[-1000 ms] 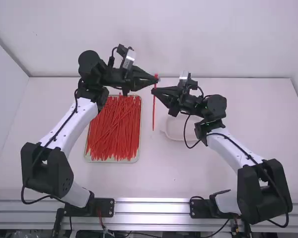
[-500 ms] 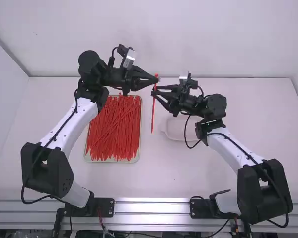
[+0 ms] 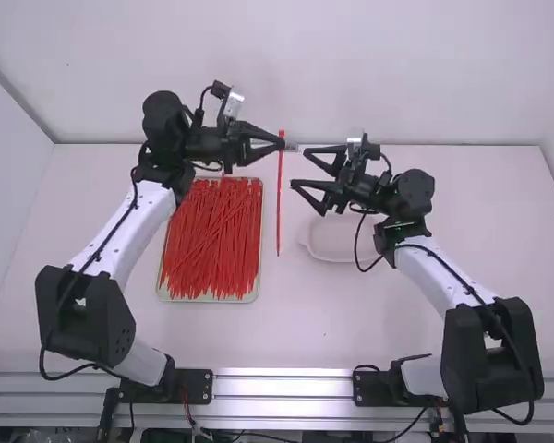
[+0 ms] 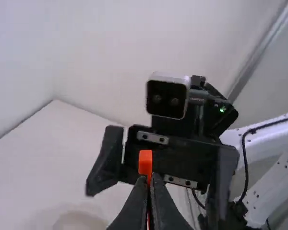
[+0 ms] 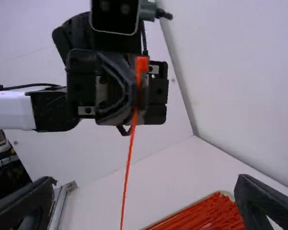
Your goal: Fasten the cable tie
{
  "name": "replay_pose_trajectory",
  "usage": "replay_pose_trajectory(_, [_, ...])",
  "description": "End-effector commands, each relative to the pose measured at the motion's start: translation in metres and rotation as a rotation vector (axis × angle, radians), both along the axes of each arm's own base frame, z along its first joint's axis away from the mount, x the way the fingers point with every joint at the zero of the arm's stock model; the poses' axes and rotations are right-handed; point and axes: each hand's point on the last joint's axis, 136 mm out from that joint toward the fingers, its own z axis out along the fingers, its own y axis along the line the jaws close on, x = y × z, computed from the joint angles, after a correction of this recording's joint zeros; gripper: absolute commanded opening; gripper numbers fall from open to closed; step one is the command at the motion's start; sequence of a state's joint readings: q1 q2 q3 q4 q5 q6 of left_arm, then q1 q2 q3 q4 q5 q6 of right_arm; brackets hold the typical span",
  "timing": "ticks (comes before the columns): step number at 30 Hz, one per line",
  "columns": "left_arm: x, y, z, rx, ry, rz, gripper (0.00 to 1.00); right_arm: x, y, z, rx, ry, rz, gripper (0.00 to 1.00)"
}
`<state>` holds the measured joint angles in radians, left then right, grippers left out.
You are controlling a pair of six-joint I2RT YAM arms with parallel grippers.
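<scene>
A long red cable tie [image 3: 279, 198] hangs straight down above the table from its head, which my left gripper [image 3: 277, 141] is shut on. The left wrist view shows that orange-red head [image 4: 145, 163] pinched between the shut fingertips. My right gripper [image 3: 299, 168] faces it from the right, a short gap away, with its fingers spread wide open and nothing in them. In the right wrist view the fingers [image 5: 24, 201] stand far apart, and the tie [image 5: 127, 163] dangles from the left gripper [image 5: 134, 103] in front.
A tray [image 3: 255, 297] heaped with many loose red cable ties lies on the table below the left arm. A pale shallow dish [image 3: 331, 245] sits under the right gripper. Open white tabletop stretches to the right and front.
My right gripper has opened wide and drawn back to the right, away from the tie's head. The left gripper has stayed at about the same height and shifted left with the tie.
</scene>
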<state>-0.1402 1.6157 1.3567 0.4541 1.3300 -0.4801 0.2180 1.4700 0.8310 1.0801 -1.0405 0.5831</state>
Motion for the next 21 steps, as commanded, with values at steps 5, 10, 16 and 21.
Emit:
replay_pose_trajectory(5, [0.012, 0.006, 0.006, -0.012, 0.050, 0.055, 0.02, -0.021, 0.024, 0.010, -0.084, -0.392, 0.045, 1.00])
replay_pose_trajectory(10, [0.029, 0.016, 0.000, -0.027, 0.180, 0.147, 0.02, -0.035, 0.038, -0.002, -0.151, -0.616, 0.089, 1.00])
replay_pose_trajectory(16, [0.039, 0.035, -0.005, -0.031, 0.229, 0.193, 0.02, -0.031, 0.035, -0.010, -0.188, -0.674, 0.072, 1.00])
replay_pose_trajectory(21, [0.046, 0.044, -0.013, -0.031, 0.293, 0.217, 0.02, -0.031, 0.028, -0.011, -0.198, -0.719, 0.085, 1.00])
